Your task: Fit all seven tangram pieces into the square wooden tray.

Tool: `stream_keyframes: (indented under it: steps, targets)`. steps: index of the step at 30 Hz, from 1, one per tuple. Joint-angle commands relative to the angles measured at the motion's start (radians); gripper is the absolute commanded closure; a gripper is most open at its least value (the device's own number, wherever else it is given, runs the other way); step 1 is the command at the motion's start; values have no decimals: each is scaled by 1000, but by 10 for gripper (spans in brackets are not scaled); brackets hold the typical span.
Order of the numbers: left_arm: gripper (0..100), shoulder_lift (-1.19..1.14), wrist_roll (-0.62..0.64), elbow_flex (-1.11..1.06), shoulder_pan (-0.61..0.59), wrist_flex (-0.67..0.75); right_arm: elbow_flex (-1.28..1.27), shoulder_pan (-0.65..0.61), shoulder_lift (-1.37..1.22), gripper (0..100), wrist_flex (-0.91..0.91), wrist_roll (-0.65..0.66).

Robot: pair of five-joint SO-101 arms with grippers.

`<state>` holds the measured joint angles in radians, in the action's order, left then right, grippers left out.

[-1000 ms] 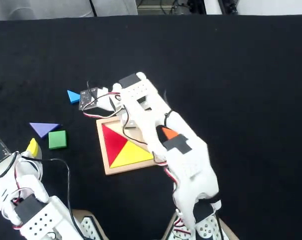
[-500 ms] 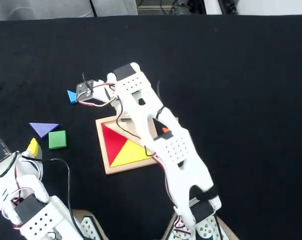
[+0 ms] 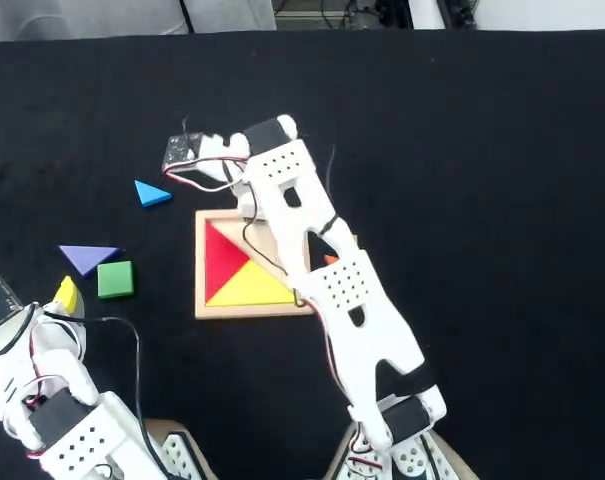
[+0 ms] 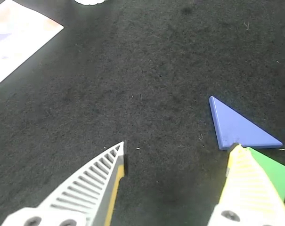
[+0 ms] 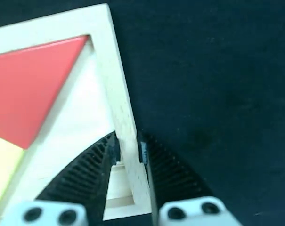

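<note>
The square wooden tray (image 3: pixel 200 268) lies mid-table with a red triangle (image 3: pixel 222 260) and a yellow triangle (image 3: pixel 254 289) in it. My right gripper (image 5: pixel 128 143) is shut on the tray's rim (image 5: pixel 111 84), one finger inside and one outside, at the far edge under the white arm (image 3: pixel 282 190). An orange piece (image 3: pixel 332 260) peeks out beside that arm. Left of the tray lie a blue triangle (image 3: pixel 152 193), a purple triangle (image 3: pixel 87 257) and a green square (image 3: pixel 115 279). My left gripper (image 4: pixel 178 147) is open just short of the purple triangle (image 4: pixel 236 127) and green square (image 4: pixel 274 172).
The black cloth covers the whole table. The right arm stretches from the near edge over the tray's right side, with loose wires around its wrist (image 3: pixel 207 175). The left arm's base (image 3: pixel 72 430) sits at the near left corner.
The tray has turned from a tilted position to square with the table, held by my right gripper, whose wrist swung away. The left arm has not moved.
</note>
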<state>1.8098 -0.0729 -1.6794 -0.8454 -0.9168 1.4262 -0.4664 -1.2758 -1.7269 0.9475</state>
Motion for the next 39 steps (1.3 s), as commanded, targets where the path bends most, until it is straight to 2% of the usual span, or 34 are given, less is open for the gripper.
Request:
stream_keyframes:
  steps: [1, 5, 11, 15, 24, 31, 36, 39]
  targets:
    - [662, 12, -6, -16, 12, 20, 90, 21, -1, 976, -34, -34]
    - [662, 12, -6, -16, 12, 20, 94, 21, -2, 964, -40, -91]
    - [662, 12, -6, -16, 12, 20, 82, 21, 51, 769, -41, -152]
    - [662, 12, -6, -16, 12, 20, -19, 25, 134, 766, -41, -149]
    - [662, 12, -6, -16, 12, 20, -437, 8, 506, 766, -40, -153]
    - [662, 12, -6, -18, 15, 20, -888, 26, 969, 766, -25, -155]
    - [662, 12, -8, -19, 71, 15, -1214, 71, 1297, 766, 153, -281]
    - [662, 6, -64, -19, 143, 8, -1405, 132, 1442, 766, 279, -371]
